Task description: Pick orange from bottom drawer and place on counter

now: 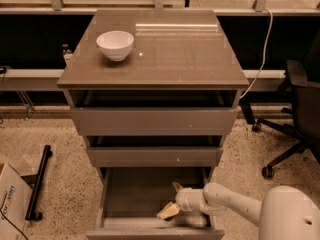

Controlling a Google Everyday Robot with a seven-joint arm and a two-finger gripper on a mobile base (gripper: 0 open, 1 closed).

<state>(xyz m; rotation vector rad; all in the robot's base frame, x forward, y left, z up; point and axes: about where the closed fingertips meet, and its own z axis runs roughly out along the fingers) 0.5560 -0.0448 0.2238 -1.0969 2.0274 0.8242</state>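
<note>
Grey-brown bottom drawer (pixel 131 196) (pulled open) surrounds the tool (pixel 172 199), fingers (pixel 168 212) spread.

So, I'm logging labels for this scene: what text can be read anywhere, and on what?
Brown cardboard box on the floor, far left: dark print, too blurred to read.
No text on the round white bowl, the glossy grey-brown counter or the open bottom drawer, where the gripper sits.

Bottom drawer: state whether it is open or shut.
Open: the lowest grey-brown drawer is pulled out, its inner floor visible, and the robot's gripper reaches inside it, jaws spread.
</note>
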